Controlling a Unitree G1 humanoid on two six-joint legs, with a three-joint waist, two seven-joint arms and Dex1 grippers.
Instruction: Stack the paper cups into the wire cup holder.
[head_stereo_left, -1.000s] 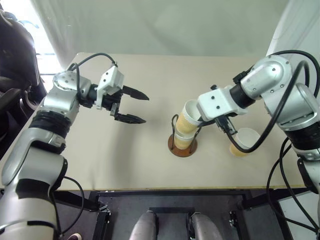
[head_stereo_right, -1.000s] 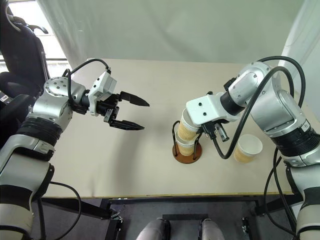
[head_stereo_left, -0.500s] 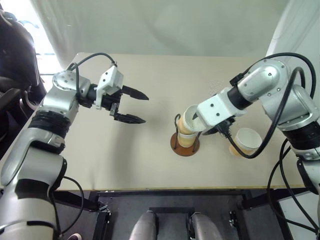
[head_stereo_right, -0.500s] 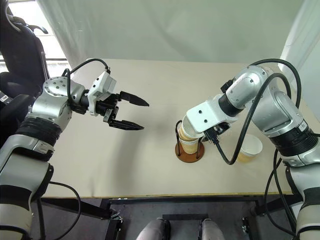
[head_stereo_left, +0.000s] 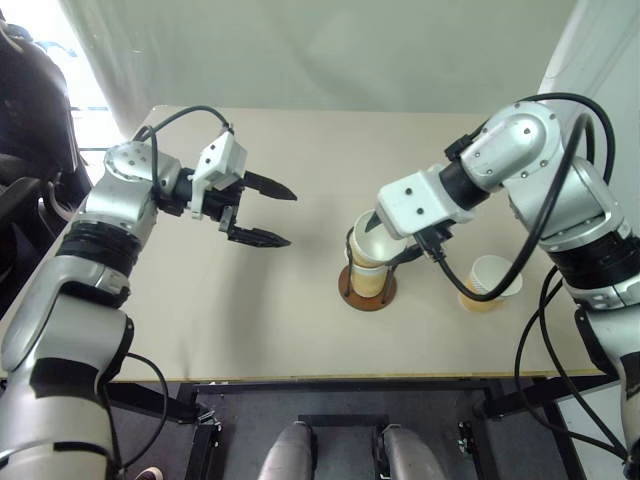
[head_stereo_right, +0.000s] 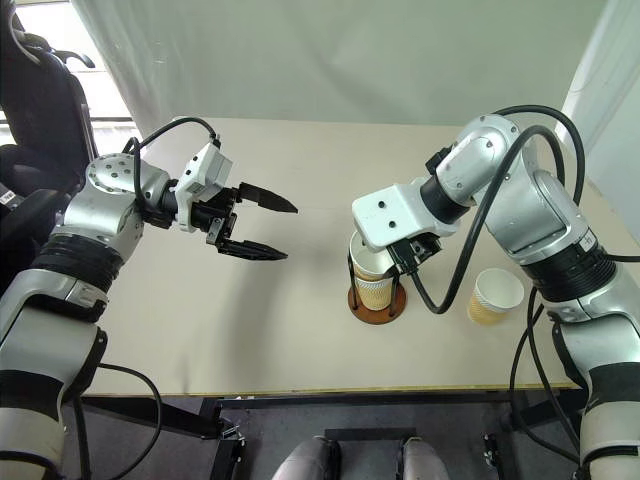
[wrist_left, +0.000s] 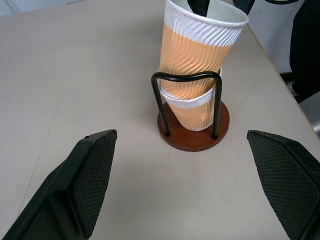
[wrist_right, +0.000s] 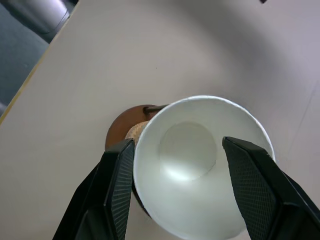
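The right end effector (wrist_right: 175, 165) stands spread around the upper cup (wrist_left: 197, 55) (tilted in the wire cup holder (wrist_left: 192, 132)); brushing it could topple the 2-cup stack. The left end effector (head_stereo_left: 268, 212) hangs spread.

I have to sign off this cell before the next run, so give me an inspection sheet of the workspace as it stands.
Surface: beige table, bare apart from the job's things.
Job's things: wire cup holder holds two nested paper cups, the upper one tilted and riding high; third cup stands upright on the table, apart from the holder.
Clutter: nothing seen.
Grippers: left gripper open and empty, hanging above the table; right gripper open, its fingers either side of the upper cup's rim.
Cables: black cables loop along both arms, off the table.
Surroundings: pale curtain behind the table; dark chair on the robot's left.
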